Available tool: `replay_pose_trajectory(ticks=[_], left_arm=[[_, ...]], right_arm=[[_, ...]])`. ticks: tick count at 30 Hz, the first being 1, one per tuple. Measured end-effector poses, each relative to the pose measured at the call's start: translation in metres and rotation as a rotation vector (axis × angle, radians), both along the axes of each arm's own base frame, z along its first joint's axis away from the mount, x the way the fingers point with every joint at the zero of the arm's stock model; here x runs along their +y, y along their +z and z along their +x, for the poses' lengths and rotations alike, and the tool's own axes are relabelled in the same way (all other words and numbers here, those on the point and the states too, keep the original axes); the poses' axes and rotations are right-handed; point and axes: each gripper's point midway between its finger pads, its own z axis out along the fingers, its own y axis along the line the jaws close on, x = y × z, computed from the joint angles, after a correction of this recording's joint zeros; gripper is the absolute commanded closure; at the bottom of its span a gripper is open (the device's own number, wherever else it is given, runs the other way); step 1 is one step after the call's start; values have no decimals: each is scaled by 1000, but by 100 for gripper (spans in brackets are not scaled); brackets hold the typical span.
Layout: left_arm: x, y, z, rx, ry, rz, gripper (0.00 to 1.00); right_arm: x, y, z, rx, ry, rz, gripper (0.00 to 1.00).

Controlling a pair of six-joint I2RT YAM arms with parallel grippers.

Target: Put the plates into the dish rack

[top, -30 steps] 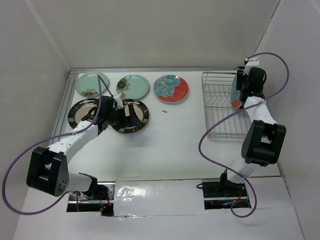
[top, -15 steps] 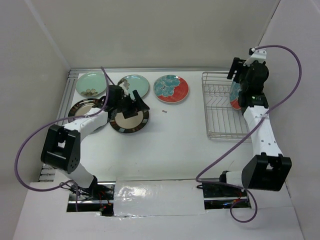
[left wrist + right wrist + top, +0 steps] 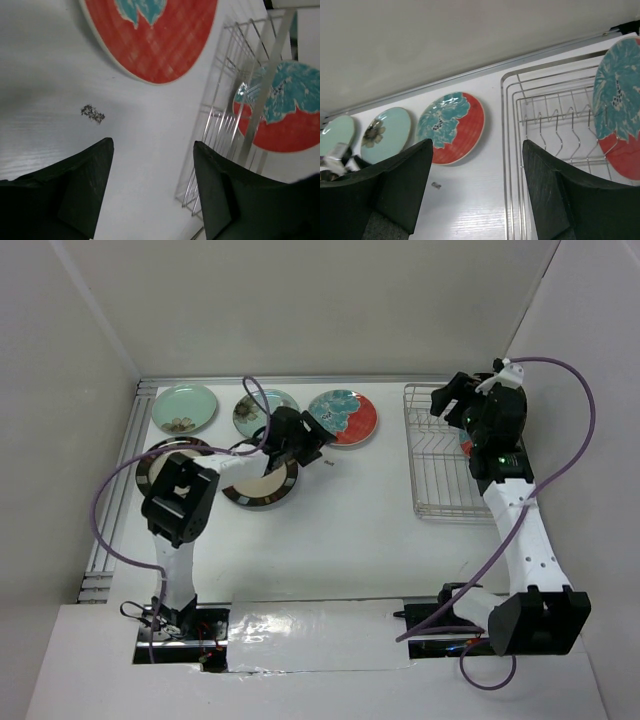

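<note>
Several of the plates show only in part. The red-orange plate standing in the dish rack (image 3: 440,475) appears from above as a sliver behind the right arm (image 3: 510,500). The right wrist view shows more of this racked plate (image 3: 619,105), on edge among the dividers, though the frame edge cuts it off. Far to the left of the rack, two cream plates with dark striped rims lie flat. The left arm (image 3: 180,505) crosses the nearer striped plate (image 3: 262,485) and covers most of the farther striped plate (image 3: 148,462). A purple cable (image 3: 252,395) loops over one mint plate (image 3: 258,415). The second mint plate (image 3: 185,408), farthest from the rack, lies unobstructed.

The left gripper (image 3: 152,145) hangs over bare table to the left of the rack, its fingers spread with nothing between them. A small dark speck (image 3: 92,113) lies on the table just ahead of it. The right gripper (image 3: 477,145) is above the rack's far end, fingers likewise spread and holding nothing.

Just left of the rack's far corner a flat red-orange plate (image 3: 343,417) rests on the table, glossy, with a large teal flower over about half its face. The racked plate carries the same pattern. The rack is silver wire, rectangular, with rows of upright dividers.
</note>
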Motion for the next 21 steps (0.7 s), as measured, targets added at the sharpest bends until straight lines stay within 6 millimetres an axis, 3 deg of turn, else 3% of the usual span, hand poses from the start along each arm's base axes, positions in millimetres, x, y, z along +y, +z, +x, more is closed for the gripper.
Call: replay_pose_trajectory(ticks=[7,21], left_arm=[[-13,-65,9,108,137,17,32],[-36,-66,63,64,366,-105,39]], right_arm=[[11,14,-19,-35,26,30,20],[35,-3,-29,-3,65,43,20]])
